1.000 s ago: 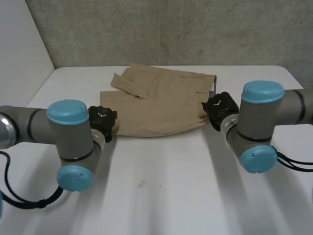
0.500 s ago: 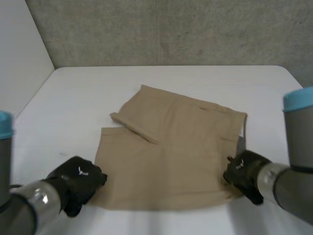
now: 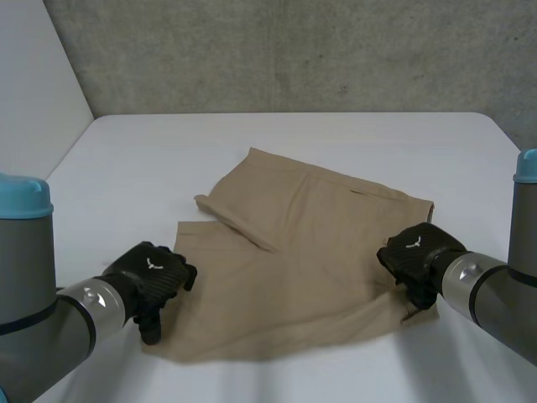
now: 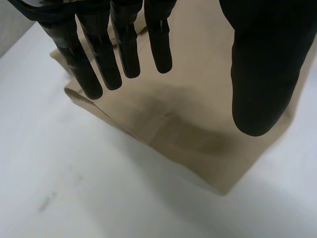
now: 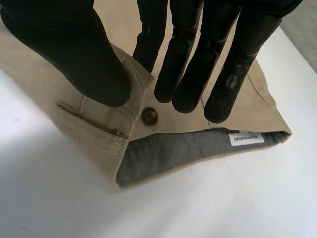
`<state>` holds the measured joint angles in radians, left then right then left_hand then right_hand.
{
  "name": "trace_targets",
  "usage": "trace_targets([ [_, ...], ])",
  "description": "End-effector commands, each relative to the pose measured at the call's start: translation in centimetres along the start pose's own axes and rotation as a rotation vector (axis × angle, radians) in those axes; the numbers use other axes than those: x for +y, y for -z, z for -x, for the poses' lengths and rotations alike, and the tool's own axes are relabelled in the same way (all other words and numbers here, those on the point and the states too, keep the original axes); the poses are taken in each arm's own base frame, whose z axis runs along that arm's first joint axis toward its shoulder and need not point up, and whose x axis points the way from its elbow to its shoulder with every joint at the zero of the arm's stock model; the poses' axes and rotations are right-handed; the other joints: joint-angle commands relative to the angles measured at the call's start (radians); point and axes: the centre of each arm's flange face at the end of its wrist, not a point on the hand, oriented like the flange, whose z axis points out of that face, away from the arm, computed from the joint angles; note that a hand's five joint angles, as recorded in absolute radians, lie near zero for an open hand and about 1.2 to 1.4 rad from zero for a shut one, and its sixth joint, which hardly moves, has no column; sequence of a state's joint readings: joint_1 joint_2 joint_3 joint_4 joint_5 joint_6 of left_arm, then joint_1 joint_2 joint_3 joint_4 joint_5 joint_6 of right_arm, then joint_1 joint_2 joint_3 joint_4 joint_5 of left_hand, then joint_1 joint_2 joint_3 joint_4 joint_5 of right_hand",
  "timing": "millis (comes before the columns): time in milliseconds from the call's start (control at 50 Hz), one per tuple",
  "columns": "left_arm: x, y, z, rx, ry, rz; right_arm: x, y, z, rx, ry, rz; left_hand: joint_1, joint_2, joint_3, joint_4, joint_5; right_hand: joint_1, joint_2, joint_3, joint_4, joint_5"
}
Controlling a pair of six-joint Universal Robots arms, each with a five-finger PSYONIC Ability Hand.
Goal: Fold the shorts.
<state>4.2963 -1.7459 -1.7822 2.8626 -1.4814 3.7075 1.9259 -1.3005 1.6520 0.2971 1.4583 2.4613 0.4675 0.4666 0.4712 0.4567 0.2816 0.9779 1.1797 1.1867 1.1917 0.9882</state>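
The left hand (image 3: 151, 281) hovers over the near hem corner of the shorts (image 3: 294, 260), fingers (image 4: 99, 64) spread wide and holding nothing, while the right hand (image 3: 415, 256) pinches the waistband (image 5: 131, 106) between thumb and fingers. With only 1 side held, a lift could skew the fold. Beyond the shorts the desk (image 3: 168, 159) lies open to its far edge.
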Motion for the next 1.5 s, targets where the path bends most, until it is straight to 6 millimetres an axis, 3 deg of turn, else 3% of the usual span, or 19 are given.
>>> trace_targets([
  [20, 0.3, 0.7, 0.0, -0.006, 0.167, 0.012, 0.5, -0.9, -0.7, 0.036, -0.051, 0.002, 0.025, 0.026, 0.021, 0.036, 0.036, 0.418, 0.217, 0.21, 0.205, 0.234],
  [300, 1.8, -0.4, -0.6, -0.029, 0.203, 0.015, 0.7, -1.3, -1.3, 0.11, -0.059, 0.005, 0.051, 0.052, 0.048, 0.062, 0.063, 0.418, 0.217, 0.21, 0.205, 0.234],
  [380, 2.2, -1.7, -0.3, -0.084, 0.196, 0.013, 0.9, -1.3, -1.3, 0.11, -0.059, 0.008, 0.238, 0.239, 0.235, 0.249, 0.25, 0.418, 0.217, 0.21, 0.205, 0.234],
  [440, 2.1, -2.6, 0.2, -0.141, 0.194, -0.008, 0.9, -1.3, -1.2, 0.109, -0.059, 0.009, 0.585, 0.586, 0.581, 0.596, 0.596, 0.418, 0.217, 0.21, 0.205, 0.234],
  [500, 1.1, -3.4, 0.9, -0.189, 0.178, -0.082, 0.9, -1.4, -1.2, 0.108, -0.059, 0.007, 0.911, 0.912, 0.907, 0.921, 0.922, 0.418, 0.217, 0.21, 0.205, 0.234],
  [620, -1.3, -5.9, 2.4, -0.254, 0.155, -0.215, 0.3, -1.7, -1.8, 0.136, -0.056, -0.029, 0.929, 0.93, 0.925, 0.94, 0.94, 0.418, 0.217, 0.21, 0.205, 0.234],
  [700, -5.0, -7.7, 3.4, -0.296, 0.092, -0.349, -0.8, -2.4, -2.9, 0.195, -0.048, -0.096, 0.929, 0.93, 0.925, 0.94, 0.94, 0.418, 0.217, 0.21, 0.205, 0.234],
  [780, -10.2, -11.1, 4.2, -0.352, 0.028, -0.527, -1.9, -4.3, -4.7, 0.305, -0.044, -0.172, 0.929, 0.93, 0.925, 0.94, 0.94, 0.418, 0.217, 0.21, 0.205, 0.234],
  [820, -11.5, -12.3, 4.2, -0.361, 0.009, -0.565, -2.4, -5.4, -5.7, 0.372, -0.046, -0.194, 0.929, 0.93, 0.925, 0.94, 0.94, 0.418, 0.217, 0.21, 0.205, 0.234],
  [920, -14.1, -17.8, 4.7, -0.411, -0.034, -0.662, -2.8, -8.5, -7.4, 0.484, -0.049, -0.241, 0.929, 0.93, 0.925, 0.94, 0.94, 0.418, 0.217, 0.21, 0.205, 0.234],
  [980, -14.7, -20.1, 5.0, -0.436, -0.042, -0.708, -2.9, -11.0, -8.2, 0.543, -0.049, -0.276, 0.929, 0.93, 0.925, 0.94, 0.94, 0.418, 0.217, 0.21, 0.205, 0.234],
  [1000, -14.8, -21.7, 4.9, -0.445, -0.053, -0.74, -2.9, -11.6, -8.3, 0.556, -0.047, -0.283, 0.929, 0.93, 0.925, 0.94, 0.94, 0.418, 0.217, 0.21, 0.205, 0.234],
  [1080, -14.4, -24.3, 4.6, -0.445, -0.083, -0.795, -2.6, -14.4, -9.1, 0.622, -0.02, -0.29, 0.929, 0.93, 0.925, 0.94, 0.94, 0.418, 0.217, 0.21, 0.205, 0.234],
  [1260, -12.7, -26.8, 4.2, -0.431, -0.108, -0.843, -1.7, -19.3, -9.9, 0.783, 0.122, -0.293, 0.929, 0.93, 0.925, 0.94, 0.94, 0.418, 0.217, 0.21, 0.205, 0.234],
  [1300, -12.2, -27.2, 3.9, -0.428, -0.108, -0.837, -1.8, -19.5, -10.0, 0.793, 0.131, -0.303, 0.334, 0.335, 0.33, 0.345, 0.345, 0.318, 0.116, 0.109, 0.104, 0.133],
  [1320, -11.9, -27.3, 3.8, -0.423, -0.108, -0.83, -1.8, -19.6, -9.9, 0.79, 0.131, -0.307, -0.08, -0.079, -0.083, -0.069, -0.068, -0.032, -0.234, -0.241, -0.246, -0.217],
  [1340, -11.7, -27.4, 3.6, -0.421, -0.107, -0.824, -1.9, -19.6, -9.9, 0.788, 0.138, -0.314, -0.293, -0.292, -0.297, -0.282, -0.282, -0.756, -0.958, -0.965, -0.97, -0.941],
  [1400, -11.1, -27.5, 3.5, -0.414, -0.103, -0.801, -2.6, -18.9, -9.8, 0.787, 0.123, -0.336, -0.293, -0.292, -0.297, -0.282, -0.282, -0.803, -1.005, -1.012, -1.017, -0.988],
  [1500, -12.4, -25.2, 4.5, -0.408, -0.078, -0.795, -5.3, -14.0, -11.4, 0.767, -0.043, -0.458, -0.293, -0.292, -0.297, -0.282, -0.282, -0.803, -1.005, -1.012, -1.017, -0.988],
])
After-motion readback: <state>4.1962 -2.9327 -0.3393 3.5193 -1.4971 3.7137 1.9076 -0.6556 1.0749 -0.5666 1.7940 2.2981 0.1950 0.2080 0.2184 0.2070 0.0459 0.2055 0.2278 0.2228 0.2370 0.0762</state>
